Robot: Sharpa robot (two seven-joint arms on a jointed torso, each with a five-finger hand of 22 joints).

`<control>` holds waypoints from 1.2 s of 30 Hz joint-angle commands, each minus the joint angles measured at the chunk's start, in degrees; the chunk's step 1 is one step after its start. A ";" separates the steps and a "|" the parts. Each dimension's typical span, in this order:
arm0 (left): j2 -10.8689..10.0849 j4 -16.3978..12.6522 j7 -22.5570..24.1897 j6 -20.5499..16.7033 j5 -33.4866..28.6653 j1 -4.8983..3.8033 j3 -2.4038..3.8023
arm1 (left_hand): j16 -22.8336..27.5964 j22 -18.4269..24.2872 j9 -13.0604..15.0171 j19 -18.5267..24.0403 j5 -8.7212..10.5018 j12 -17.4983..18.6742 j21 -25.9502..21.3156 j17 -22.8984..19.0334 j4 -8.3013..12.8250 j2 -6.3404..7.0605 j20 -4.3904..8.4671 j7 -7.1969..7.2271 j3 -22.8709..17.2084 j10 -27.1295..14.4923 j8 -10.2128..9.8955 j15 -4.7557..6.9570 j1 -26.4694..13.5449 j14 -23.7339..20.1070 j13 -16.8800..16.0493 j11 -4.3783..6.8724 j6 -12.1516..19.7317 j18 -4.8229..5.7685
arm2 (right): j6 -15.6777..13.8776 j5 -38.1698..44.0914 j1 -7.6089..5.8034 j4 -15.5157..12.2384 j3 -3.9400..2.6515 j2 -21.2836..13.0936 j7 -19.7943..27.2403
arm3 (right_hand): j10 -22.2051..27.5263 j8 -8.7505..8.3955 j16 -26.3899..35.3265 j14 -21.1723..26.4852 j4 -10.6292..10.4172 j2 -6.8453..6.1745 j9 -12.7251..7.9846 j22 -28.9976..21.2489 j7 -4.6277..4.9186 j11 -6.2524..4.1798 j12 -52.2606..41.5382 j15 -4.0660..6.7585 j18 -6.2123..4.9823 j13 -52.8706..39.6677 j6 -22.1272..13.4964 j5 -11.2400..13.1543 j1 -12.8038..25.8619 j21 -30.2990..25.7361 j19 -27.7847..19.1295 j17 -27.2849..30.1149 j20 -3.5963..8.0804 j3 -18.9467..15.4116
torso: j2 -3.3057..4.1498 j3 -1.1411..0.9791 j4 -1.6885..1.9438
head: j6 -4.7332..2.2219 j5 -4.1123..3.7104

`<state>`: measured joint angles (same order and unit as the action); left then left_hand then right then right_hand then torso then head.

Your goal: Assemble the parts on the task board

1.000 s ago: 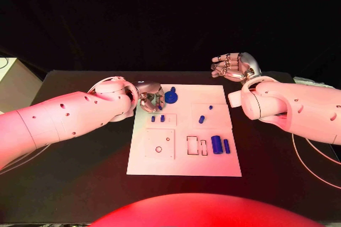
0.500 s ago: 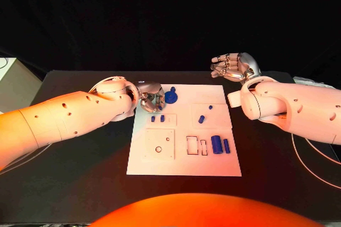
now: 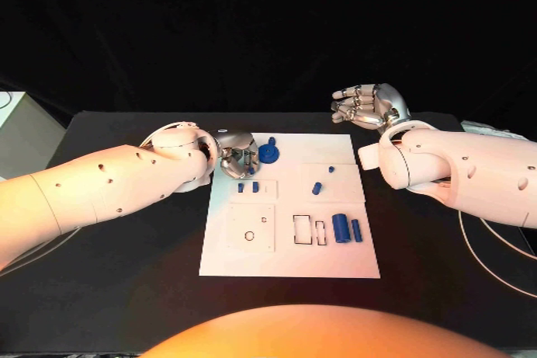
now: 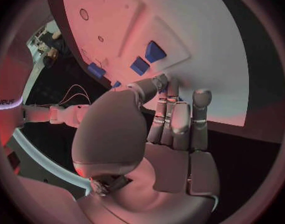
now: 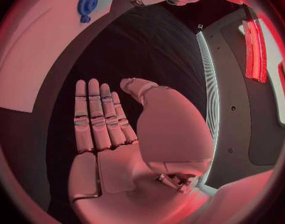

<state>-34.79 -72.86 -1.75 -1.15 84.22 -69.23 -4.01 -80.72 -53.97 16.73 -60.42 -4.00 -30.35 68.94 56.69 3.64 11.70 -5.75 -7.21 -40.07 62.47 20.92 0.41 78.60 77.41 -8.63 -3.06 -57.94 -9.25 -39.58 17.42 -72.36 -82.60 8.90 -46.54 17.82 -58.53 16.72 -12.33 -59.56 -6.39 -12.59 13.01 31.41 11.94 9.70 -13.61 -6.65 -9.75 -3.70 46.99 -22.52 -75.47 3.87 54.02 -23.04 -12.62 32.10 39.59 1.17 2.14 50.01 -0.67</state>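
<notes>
Black table [image 3: 123, 249] w/ white task board [image 3: 291, 257] centered; left hand [image 3: 237, 154] at board's far-left corner, fingers curled, right hand [image 3: 369, 106] beyond far-right corner, empty, fingers straight, side by side.

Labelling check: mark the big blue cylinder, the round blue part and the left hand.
Big blue cylinder [image 3: 340, 228], head view, middle of its body.
Round blue part [image 3: 268, 154], head view, centre of its disc.
Left hand [image 3: 236, 156], head view, back of the hand.

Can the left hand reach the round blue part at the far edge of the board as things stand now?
Probably yes: the left hand is right beside the round blue part, with nothing between them.
</notes>
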 commanded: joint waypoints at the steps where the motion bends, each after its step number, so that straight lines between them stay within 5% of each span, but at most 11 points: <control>1: -0.14 -0.33 0.11 1.44 0.62 0.50 -0.34 | -0.26 0.06 0.11 -0.24 -0.19 -0.39 0.07 -0.07 0.00 -0.58 0.13 0.02 0.26 -0.31 -0.09 0.13 0.04 0.29 -0.15 -0.02 -0.58 0.53 | 0.88 0.07 0.07 -0.04 -0.01 0.02 0.65 | 0.27 -0.22 0.31 0.02 0.37 0.10 -0.08 -0.05 1.53 0.05 0.32 -0.32 -0.61 0.07 0.26 -0.15 0.40 -0.16 -0.08 0.10 -0.52 -0.06 | -0.04 0.05 0.02 | -0.01 0.06; 8: -0.28 -0.47 0.52 0.22 0.37 0.57 -0.34 | -0.28 0.40 0.04 0.10 -0.18 -0.72 -0.16 -0.22 0.10 -0.49 0.18 -0.13 0.45 -1.11 -0.61 -0.01 -0.11 0.14 -0.52 -0.21 -0.03 0.48 | 0.76 0.05 0.11 -0.01 -0.01 0.01 0.69 | 0.28 -0.25 0.40 -0.01 0.41 0.12 -0.10 -0.20 1.56 0.08 0.34 -0.34 -0.61 0.07 0.25 -0.18 0.50 -0.16 -0.08 0.16 -0.53 -0.06 | 0.04 0.02 0.00 | -0.01 0.09; 19: -0.45 -0.52 0.33 -0.94 0.20 0.60 -0.34 | -0.56 0.41 -1.41 0.24 -0.23 -2.78 -0.19 -0.44 0.52 -0.21 0.00 -0.77 0.15 -2.94 -4.55 -0.24 -0.21 -0.16 -2.24 -0.41 4.72 0.46 | 0.71 0.05 0.17 0.05 -0.01 -0.01 0.69 | 0.35 -0.33 0.56 0.03 0.48 0.08 -0.14 -0.39 1.60 0.12 0.40 -0.39 -0.60 0.08 0.17 -0.20 0.59 -0.17 -0.12 0.24 -0.57 -0.08 | 0.04 0.03 0.01 | -0.01 0.05; 36: -0.78 -0.82 0.03 -2.14 0.14 0.63 -0.30 | -0.76 0.13 -1.69 0.00 -0.22 -3.43 -0.02 -0.03 0.60 -0.11 0.06 -0.57 0.09 -2.78 -5.14 -0.09 -0.21 0.03 -2.67 -0.18 5.37 0.52 | 0.79 0.04 0.26 0.21 -0.01 -0.03 0.55 | 0.37 -0.35 0.62 0.06 0.51 0.08 -0.15 -0.46 1.61 0.13 0.41 -0.41 -0.59 0.08 0.16 -0.19 0.62 -0.18 -0.14 0.27 -0.58 -0.08 | 0.03 0.04 0.01 | -0.01 0.05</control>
<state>-35.57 -73.52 -1.71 -2.56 84.35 -68.60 -4.35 -81.16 -53.80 15.09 -60.41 -4.01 -33.61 68.94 56.61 3.91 11.69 -5.75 -7.66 -40.04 59.79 15.97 0.40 78.61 77.40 -11.24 -3.47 -53.02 -9.24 -39.58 17.34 -72.14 -82.40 8.90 -46.56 17.85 -58.53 16.72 -12.10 -59.57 -6.24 -12.59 12.91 31.00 11.95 9.70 -13.40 -6.65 -9.75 -3.70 46.99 -22.52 -75.47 3.87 53.81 -22.81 -12.82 31.94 39.63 1.20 2.13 50.01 -0.58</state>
